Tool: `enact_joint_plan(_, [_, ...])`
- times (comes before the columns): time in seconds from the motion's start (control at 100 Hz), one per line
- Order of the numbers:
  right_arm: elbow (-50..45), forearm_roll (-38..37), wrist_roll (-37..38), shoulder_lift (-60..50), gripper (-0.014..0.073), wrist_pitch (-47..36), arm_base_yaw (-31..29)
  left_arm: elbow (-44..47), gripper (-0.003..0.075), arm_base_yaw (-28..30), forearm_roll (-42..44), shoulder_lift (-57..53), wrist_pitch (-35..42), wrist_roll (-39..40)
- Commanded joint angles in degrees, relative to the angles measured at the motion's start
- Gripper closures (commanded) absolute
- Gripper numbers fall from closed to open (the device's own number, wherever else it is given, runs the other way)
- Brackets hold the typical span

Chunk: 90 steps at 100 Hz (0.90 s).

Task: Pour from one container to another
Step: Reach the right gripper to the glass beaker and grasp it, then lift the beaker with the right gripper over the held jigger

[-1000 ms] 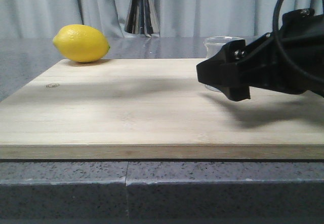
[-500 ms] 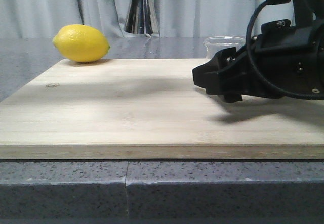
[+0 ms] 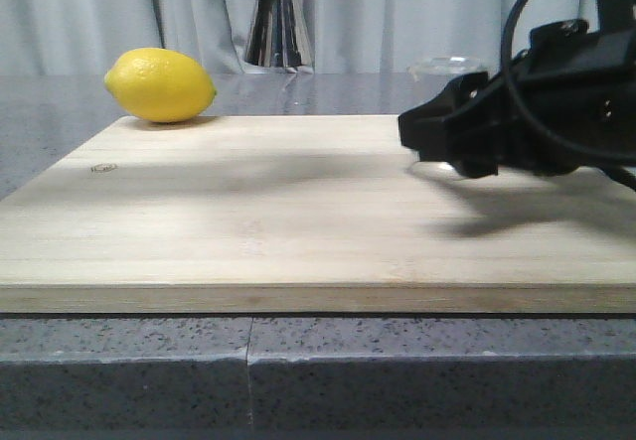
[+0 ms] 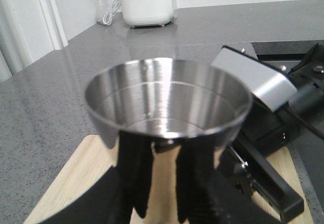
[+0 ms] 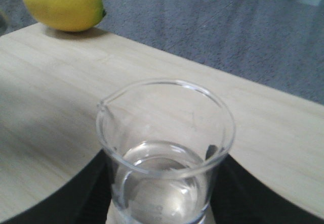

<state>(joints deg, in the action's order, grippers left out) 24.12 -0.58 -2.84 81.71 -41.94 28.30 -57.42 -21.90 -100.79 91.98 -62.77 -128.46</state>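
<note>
Front view showed the right gripper (image 3: pixel 449 144) had risen since a second before, clamped on the beaker (image 5: pixel 166 153), whose rim (image 3: pixel 444 64) now stood higher over the board (image 3: pixel 248 221). Lift apparently begun; carry next. Farther back, the left gripper (image 4: pixel 162 183) held the jigger (image 4: pixel 167 102) raised to the right of the lemon (image 3: pixel 160 84).

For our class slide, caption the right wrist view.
Right gripper holds a clear glass beaker above the wooden board, lemon beyond.

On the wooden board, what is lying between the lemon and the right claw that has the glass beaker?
Nothing. In the front view, the wooden board is bare between the lemon and the right claw with the beaker; only shadows fall there.
</note>
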Motion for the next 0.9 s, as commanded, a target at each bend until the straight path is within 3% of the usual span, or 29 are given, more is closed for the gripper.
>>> enact_joint_plan(0.0, [2.2, 0.6, 0.0, -5.0, 0.0309, -2.0, -1.4, -1.7, 0.0523, -0.7, -5.2, -2.4, -2.8, 0.5])
enact_joint_plan(0.16, [8.7, 0.6, -0.3, -10.5, 0.0309, 12.5, -2.3, -1.7, 0.0523, -0.7, -5.2, -2.4, -2.8, 0.5])
enact_joint_plan(0.44, [26.6, -5.7, -0.7, -13.9, 0.0309, 40.1, -2.3, -1.7, 0.0523, -0.7, -5.2, -2.4, -2.8, 0.5])
enact_joint_plan(0.65, [36.7, -14.0, -0.7, -13.9, 0.0309, 51.3, -0.7, -1.7, 0.0523, -0.7, -5.2, -2.4, -2.8, 0.5])
enact_joint_plan(0.89, [42.2, -15.6, -4.6, -13.6, 0.0309, 57.4, 3.5, -1.7, 0.0523, -0.7, -5.2, -2.4, -2.8, 0.5])
